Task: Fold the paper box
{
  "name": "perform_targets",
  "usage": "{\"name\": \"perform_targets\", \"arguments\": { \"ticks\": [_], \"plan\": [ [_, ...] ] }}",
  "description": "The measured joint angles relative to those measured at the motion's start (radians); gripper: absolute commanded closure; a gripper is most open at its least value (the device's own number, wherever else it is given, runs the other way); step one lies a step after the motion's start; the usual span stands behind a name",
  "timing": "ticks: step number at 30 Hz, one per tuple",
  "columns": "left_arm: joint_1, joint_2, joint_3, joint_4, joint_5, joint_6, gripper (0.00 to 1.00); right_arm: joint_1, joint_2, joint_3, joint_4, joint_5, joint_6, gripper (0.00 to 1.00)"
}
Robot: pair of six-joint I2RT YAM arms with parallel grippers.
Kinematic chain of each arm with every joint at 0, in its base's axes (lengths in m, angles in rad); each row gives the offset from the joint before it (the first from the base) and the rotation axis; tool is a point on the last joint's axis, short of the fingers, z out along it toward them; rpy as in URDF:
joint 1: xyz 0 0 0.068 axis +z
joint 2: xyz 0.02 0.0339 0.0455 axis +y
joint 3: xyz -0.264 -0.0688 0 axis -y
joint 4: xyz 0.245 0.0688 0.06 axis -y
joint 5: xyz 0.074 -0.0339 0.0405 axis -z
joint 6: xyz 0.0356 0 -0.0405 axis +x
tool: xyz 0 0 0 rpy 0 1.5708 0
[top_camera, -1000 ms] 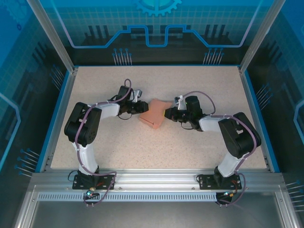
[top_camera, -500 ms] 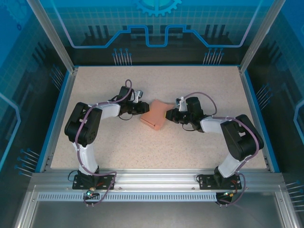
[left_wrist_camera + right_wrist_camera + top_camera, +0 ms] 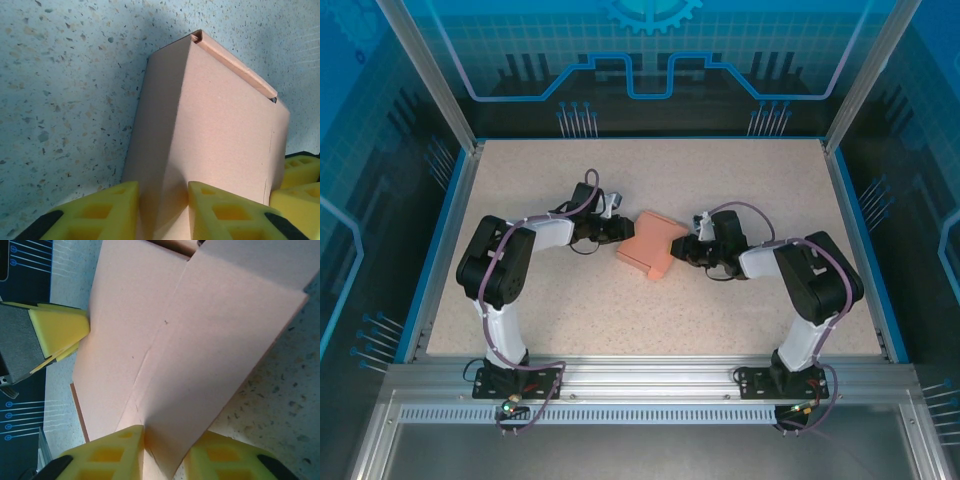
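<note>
Paper box (image 3: pixel 653 246) sits between left end effector (image 3: pixel 620 233) and right end effector (image 3: pixel 679 246).

Overhead cam check: the paper box (image 3: pixel 653 245) sits roughly mid-table, a salmon-orange block turned at an angle on the speckled table (image 3: pixel 720 180). My left gripper (image 3: pixel 617 231) is right at its left end and my right gripper (image 3: pixel 681 247) is up against its right side, so the box sits between the two. The left arm (image 3: pixel 505 262) and right arm (image 3: pixel 815 278) both reach inward from the near edge, elbows out. From up here I can't make out how either set of jaws stands.
</note>
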Motion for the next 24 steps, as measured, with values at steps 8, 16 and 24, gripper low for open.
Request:
{"name": "perform_targets", "arguments": {
  "ticks": [8, 16, 24],
  "plan": [
    [0.000, 0.000, 0.000, 0.000, 0.000, 0.013, 0.74, -0.002, 0.035, 0.000, 0.062, -0.029, 0.005, 0.60],
    [-0.005, 0.000, 0.000, 0.002, 0.001, 0.014, 0.76, -0.001, 0.068, 0.015, 0.111, -0.063, 0.014, 0.59],
    [-0.012, -0.005, -0.018, 0.028, 0.003, -0.005, 0.78, -0.002, 0.068, 0.025, 0.116, -0.066, 0.029, 0.67]
  ]
}}
